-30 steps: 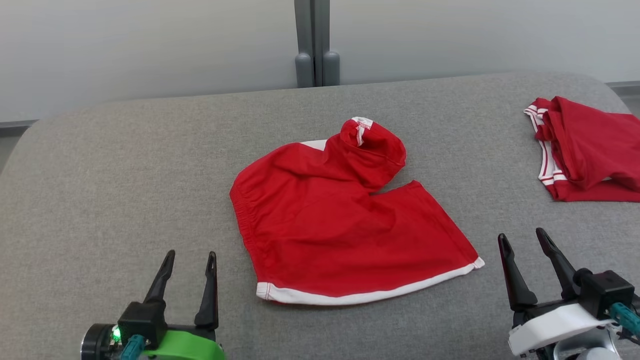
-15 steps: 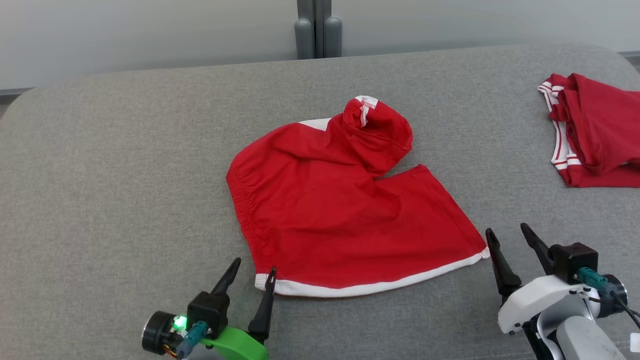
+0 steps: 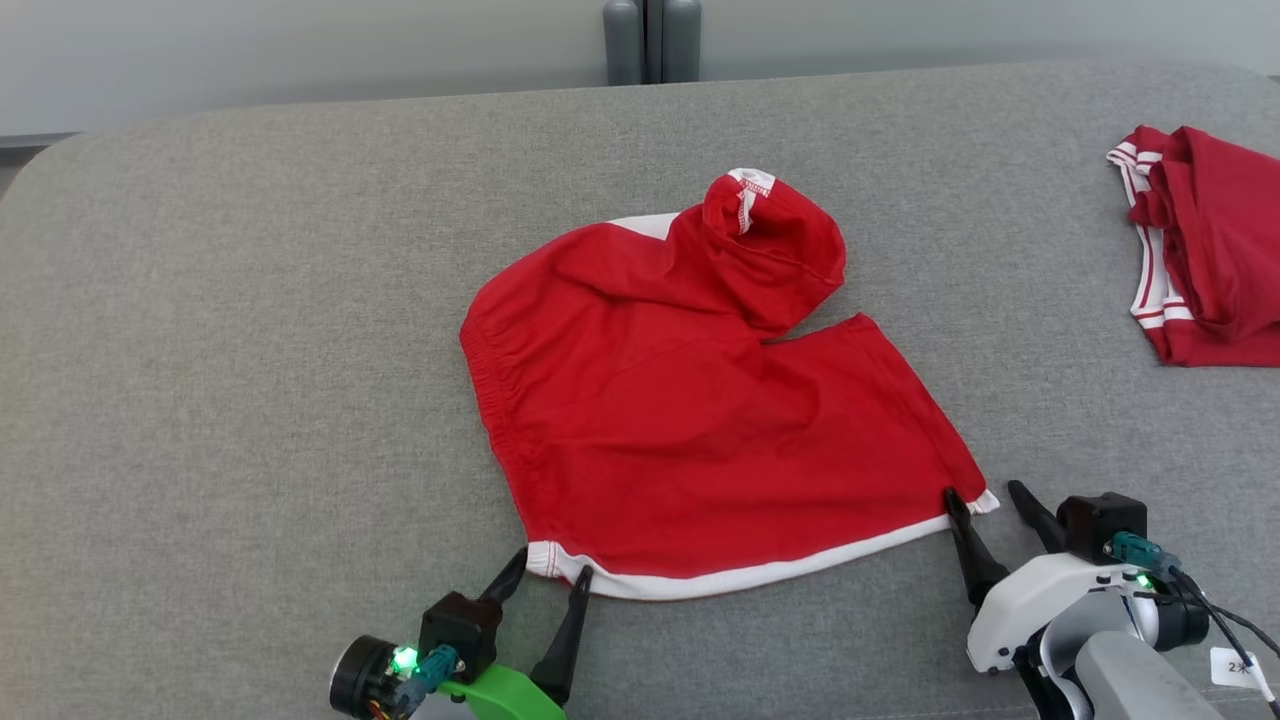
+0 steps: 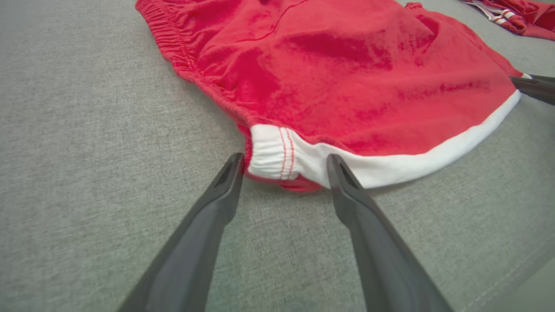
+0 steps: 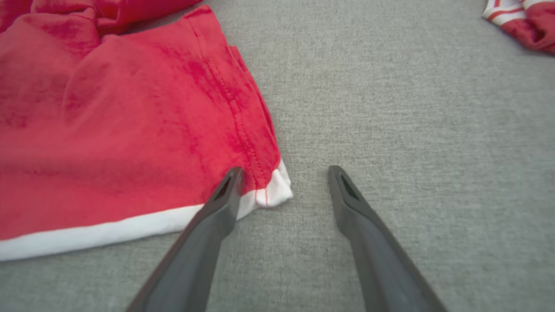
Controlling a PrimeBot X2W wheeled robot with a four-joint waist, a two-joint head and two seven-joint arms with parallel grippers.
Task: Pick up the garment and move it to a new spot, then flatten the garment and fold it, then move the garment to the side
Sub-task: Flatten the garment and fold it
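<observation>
The red shorts (image 3: 700, 400) lie mid-way across the grey table (image 3: 200, 350), with the left gripper (image 3: 552, 563) at their 7 o'clock corner and the right gripper (image 3: 983, 490) at 5 o'clock, both jaws released and empty, so the pick-up seems in hand and each should next pinch its hem corner

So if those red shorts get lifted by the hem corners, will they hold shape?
Probably sag: the red shorts lie creased, one leg flopped over itself, so the cloth looks soft. Likely light: thin fabric lying flat on the grey surface. The white hem looks thicker, so the left gripper and right gripper may get purchase there.
</observation>
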